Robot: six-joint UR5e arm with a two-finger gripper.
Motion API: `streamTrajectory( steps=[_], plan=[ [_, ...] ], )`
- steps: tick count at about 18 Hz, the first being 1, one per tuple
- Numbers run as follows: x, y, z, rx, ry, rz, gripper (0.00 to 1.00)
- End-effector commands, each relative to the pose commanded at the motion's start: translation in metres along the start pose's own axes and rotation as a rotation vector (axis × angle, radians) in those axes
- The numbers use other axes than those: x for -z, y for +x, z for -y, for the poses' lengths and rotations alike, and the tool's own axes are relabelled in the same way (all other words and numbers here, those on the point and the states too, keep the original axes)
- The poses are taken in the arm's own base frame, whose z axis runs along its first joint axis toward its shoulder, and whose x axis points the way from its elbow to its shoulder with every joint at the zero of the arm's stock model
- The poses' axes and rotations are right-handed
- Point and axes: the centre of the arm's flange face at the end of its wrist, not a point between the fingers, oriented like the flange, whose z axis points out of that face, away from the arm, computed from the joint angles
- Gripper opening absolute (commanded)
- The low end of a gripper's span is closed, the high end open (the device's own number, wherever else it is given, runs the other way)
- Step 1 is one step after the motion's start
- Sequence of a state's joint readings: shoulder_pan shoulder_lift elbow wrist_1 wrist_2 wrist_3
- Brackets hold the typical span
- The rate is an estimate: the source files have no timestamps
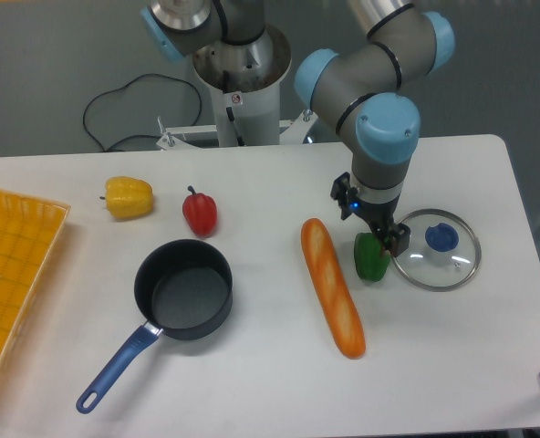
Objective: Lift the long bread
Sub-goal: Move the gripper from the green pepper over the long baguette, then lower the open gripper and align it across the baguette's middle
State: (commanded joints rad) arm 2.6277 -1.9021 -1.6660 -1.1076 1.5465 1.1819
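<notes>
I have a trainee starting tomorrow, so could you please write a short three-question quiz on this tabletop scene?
1. True or false: the long bread lies inside the black pan.
2. Which object lies directly between the long bread and the glass lid?
A. yellow pepper
B. green pepper
C. red pepper
3. Fill in: the gripper hangs over the ____ pepper, not over the bread.

Key:
1. False; it lies on the table, to the right of the pan.
2. B
3. green
</notes>
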Motion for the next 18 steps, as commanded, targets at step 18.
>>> streamTrajectory(
  steps=[18],
  plan=[
    [-0.025, -0.011, 0.036, 0.311, 0.044, 0.007, 1.0]
  ],
)
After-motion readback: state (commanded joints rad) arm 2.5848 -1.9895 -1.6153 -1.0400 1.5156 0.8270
